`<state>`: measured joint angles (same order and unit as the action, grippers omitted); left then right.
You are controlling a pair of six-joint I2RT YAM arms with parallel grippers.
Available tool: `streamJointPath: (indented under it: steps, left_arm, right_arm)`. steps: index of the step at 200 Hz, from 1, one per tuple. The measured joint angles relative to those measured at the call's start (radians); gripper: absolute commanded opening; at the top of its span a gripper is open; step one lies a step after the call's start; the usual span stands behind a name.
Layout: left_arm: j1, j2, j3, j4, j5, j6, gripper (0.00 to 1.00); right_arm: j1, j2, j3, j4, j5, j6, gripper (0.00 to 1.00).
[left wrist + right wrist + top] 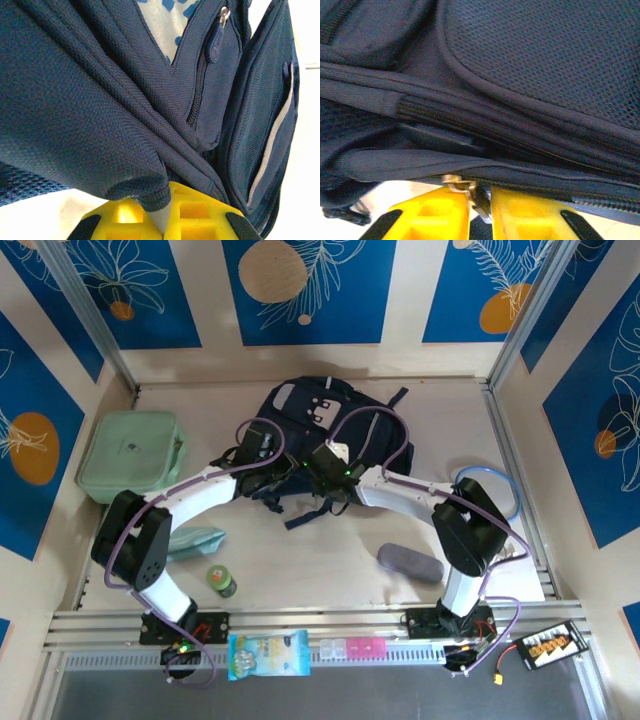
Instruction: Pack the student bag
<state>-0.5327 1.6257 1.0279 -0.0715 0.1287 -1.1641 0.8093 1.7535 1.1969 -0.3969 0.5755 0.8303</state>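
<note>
Student bag (345, 398) flat, long axis left-to-right, left fingers (200, 216) pinching fabric, right fingers (530, 216) open around zip pull (460, 186)

White left arm (200, 490) and right arm (395, 495), chunky black joints, purple cables (262, 421) looping (little green lights glow), tool fingers (200, 215) bright yellow.

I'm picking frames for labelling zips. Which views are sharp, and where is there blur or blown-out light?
Top external: evenly lit, sharp, soft shadows on the table. Left wrist: bag weave crisp, left claw blurred, background at right blown white. Right wrist: bag softer, zip pull at the right claw blurry, table below overexposed.
</note>
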Motion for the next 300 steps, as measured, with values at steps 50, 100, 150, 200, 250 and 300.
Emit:
streamJointPath:
  steps: [50,100,150,200,250,300]
  left_arm:
    - [0.0,0.0,0.0,0.0,0.0,0.011,0.0]
    - [0.0,0.0,0.0,0.001,0.0,0.014,0.0]
    - [0.012,0.0,-0.001,0.004,0.0,0.032,0.0]
    - [0.05,0.0,-0.044,0.011,0.01,0.081,0.0]
    - [0.079,0.009,-0.05,0.012,0.037,0.142,0.0]
    - [0.124,0.136,0.038,0.003,0.079,0.243,0.24]
  right_arm:
    - [-0.005,-0.001,-0.021,0.019,0.002,-0.037,0.2]
    - [-0.005,0.0,-0.019,0.023,0.006,-0.055,0.08]
    - [0.002,-0.031,-0.07,0.071,0.027,-0.068,0.05]
    - [-0.054,-0.244,-0.331,0.123,0.023,-0.074,0.05]
    - [-0.136,-0.408,-0.462,0.085,0.012,-0.026,0.05]
    - [-0.133,-0.441,-0.456,0.064,-0.031,-0.068,0.02]
